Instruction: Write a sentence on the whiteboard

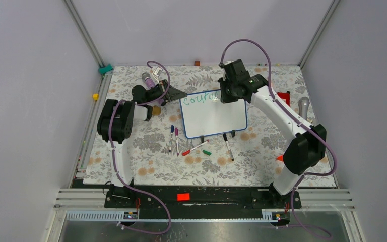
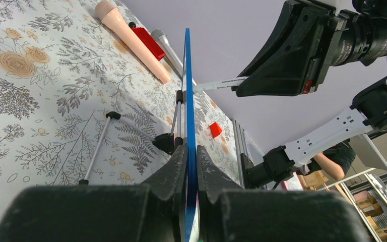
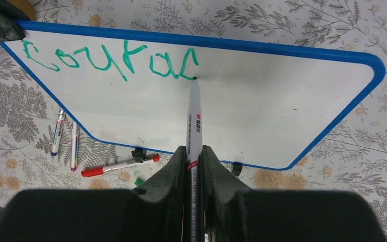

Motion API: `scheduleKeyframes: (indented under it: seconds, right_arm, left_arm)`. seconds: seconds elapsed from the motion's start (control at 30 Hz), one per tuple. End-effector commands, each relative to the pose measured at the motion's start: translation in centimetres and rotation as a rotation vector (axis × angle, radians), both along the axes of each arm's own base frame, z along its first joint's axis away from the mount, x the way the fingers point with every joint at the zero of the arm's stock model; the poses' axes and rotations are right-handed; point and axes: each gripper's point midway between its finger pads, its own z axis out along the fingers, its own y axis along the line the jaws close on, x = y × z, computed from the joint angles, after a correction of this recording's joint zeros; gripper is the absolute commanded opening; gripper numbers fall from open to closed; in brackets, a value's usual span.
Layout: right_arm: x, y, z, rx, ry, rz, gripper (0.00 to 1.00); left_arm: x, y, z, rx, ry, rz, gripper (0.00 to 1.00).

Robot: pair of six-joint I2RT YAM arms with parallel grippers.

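Clearly I am early in the job: my left gripper clamps the left edge of the whiteboard, which stands far and central, while my right gripper pinches a marker whose tip touches the board just after "courac", leaving most of the sentence unwritten.

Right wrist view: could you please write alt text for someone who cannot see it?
The right gripper clamps a white marker, its tip touching the whiteboard just past green letters resembling "courac". Loose markers lie on the floral table beside the board.
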Motion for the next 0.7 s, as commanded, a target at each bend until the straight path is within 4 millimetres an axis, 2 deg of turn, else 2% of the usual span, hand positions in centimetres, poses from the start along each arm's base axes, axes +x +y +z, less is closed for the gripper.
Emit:
scheduleKeyframes:
  seconds: [0.0,0.07,0.2,0.4,0.67]
  right_arm:
    - [1.8,-0.8,2.0,-0.035,-0.079,-0.043,0.0]
    - [2.1,-0.5,2.3,-0.027,-0.085,-0.039,0.0]
    - [2.6,0.0,2.8,-0.011,-0.093,-0.028,0.0]
    - [2.4,0.0,2.7,-0.007,-0.087,-0.029,0.0]
    - [0.8,-1.0,1.2,-0.033,-0.052,-0.03,0.0]
  left_arm:
    - [-2.8,-1.3,0.5,0.036,-0.086,-0.135,0.07]
    - [-2.8,-1.3,0.5,0.037,-0.086,-0.138,0.16]
    - [-2.8,-1.4,0.5,0.036,-0.084,-0.139,0.24]
    - [-2.8,-1.4,0.5,0.036,-0.086,-0.138,0.23]
    - [-2.7,-1.3,0.6,0.035,-0.086,-0.134,0.21]
